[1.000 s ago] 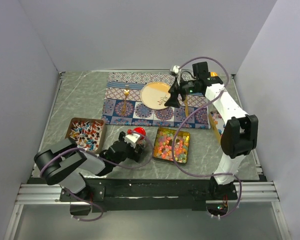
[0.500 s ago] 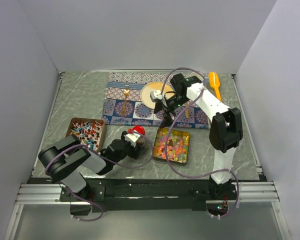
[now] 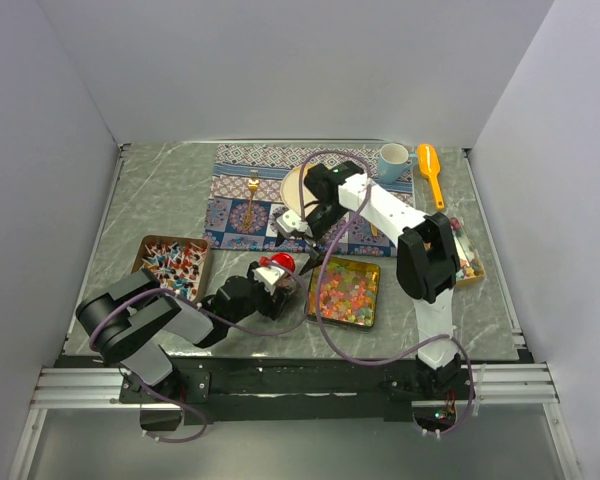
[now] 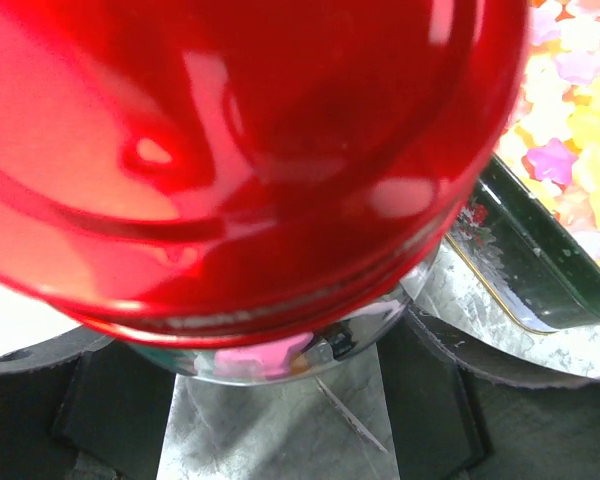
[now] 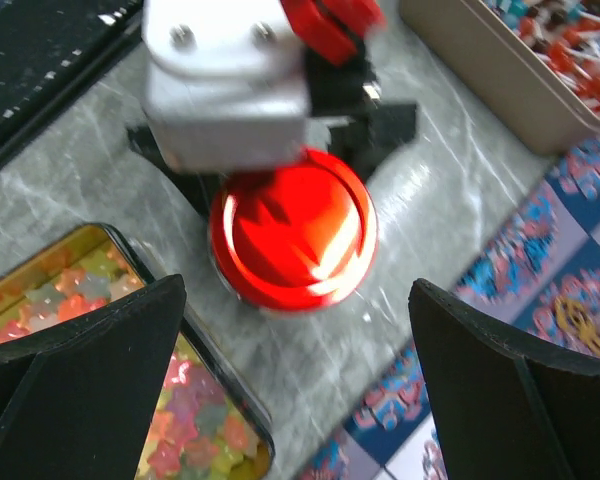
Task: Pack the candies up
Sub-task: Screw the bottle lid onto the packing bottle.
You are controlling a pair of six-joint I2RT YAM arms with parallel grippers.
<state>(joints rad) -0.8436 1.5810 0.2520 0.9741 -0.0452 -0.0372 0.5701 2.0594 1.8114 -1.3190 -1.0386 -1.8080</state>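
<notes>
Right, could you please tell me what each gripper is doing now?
Left gripper: closed on the red-lidded jar.
Right gripper: open, holding nothing.

plain pale grey walls close the scene on three sides: a back wall point(image 3: 280, 70) across the top of the frame, a left wall point(image 3: 35, 200) and a right wall point(image 3: 570, 180) slanting in at the edges. they meet the bench point(image 3: 160, 195), a grey marbled slab with pale veins, edged by a thin light strip. along the lower part of the frame runs a silver slotted rail point(image 3: 310, 385), with a dull grey surface point(image 3: 280, 455) below it. the light is soft and even, with a faint shine on the slab.
</notes>
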